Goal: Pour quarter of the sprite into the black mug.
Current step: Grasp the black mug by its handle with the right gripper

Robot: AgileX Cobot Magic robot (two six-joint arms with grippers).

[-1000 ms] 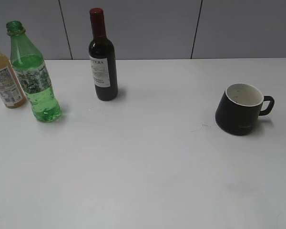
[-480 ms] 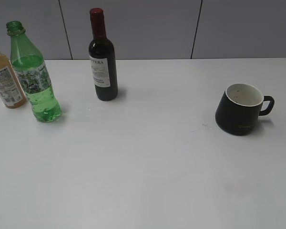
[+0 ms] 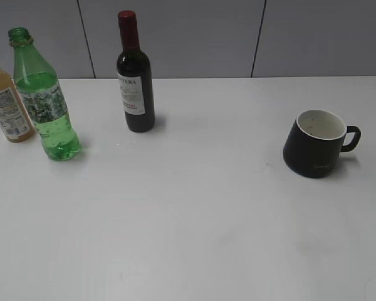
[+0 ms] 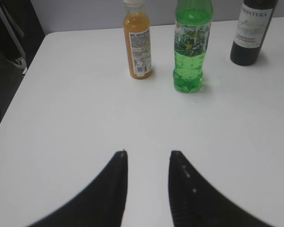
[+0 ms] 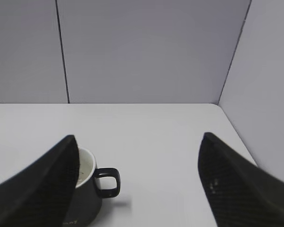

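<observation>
Ribbed green plastic sprite [image 3: 45,100] stands upright; squat matte black mug [image 3: 316,144] apart.

A dark glass wine bottle with a red capsule top and a white label [image 3: 135,78] stands upright at the far side of the white table [image 3: 194,219], left of centre. At the far left edge, an orange-drink plastic bottle with a white cap and a printed label [image 3: 6,103] stands upright too, cut off by the frame. Behind the table runs a grey panelled wall [image 3: 301,37] with dark vertical seams.
</observation>
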